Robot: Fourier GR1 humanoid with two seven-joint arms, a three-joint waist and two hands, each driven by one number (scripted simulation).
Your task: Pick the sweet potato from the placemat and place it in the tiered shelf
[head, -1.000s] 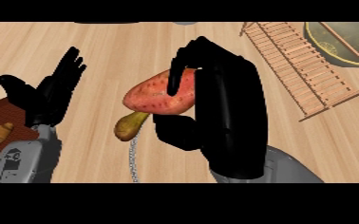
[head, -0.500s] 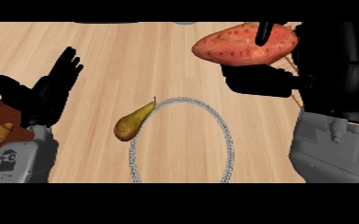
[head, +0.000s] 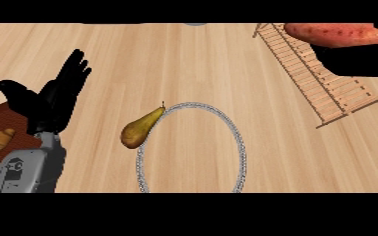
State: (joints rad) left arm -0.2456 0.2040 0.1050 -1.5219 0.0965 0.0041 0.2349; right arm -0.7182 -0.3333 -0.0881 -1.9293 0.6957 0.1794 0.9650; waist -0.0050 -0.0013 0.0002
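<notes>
At the upper right corner of the head view, the right hand (head: 353, 60) is clamped on the sweet potato (head: 331, 34) from below. Only a black part of this hand shows under it, at the view's edge. The sweet potato is held up over the far end of the wooden tiered shelf (head: 314, 80), well apart from the placemat (head: 239, 145), a round mat with a grey ring border on the bench (head: 192, 65). A pear (head: 140, 130) lies on the placemat's left border. At the left, the left hand (head: 55, 97) rests open, its fingers straight and pointing up.
</notes>
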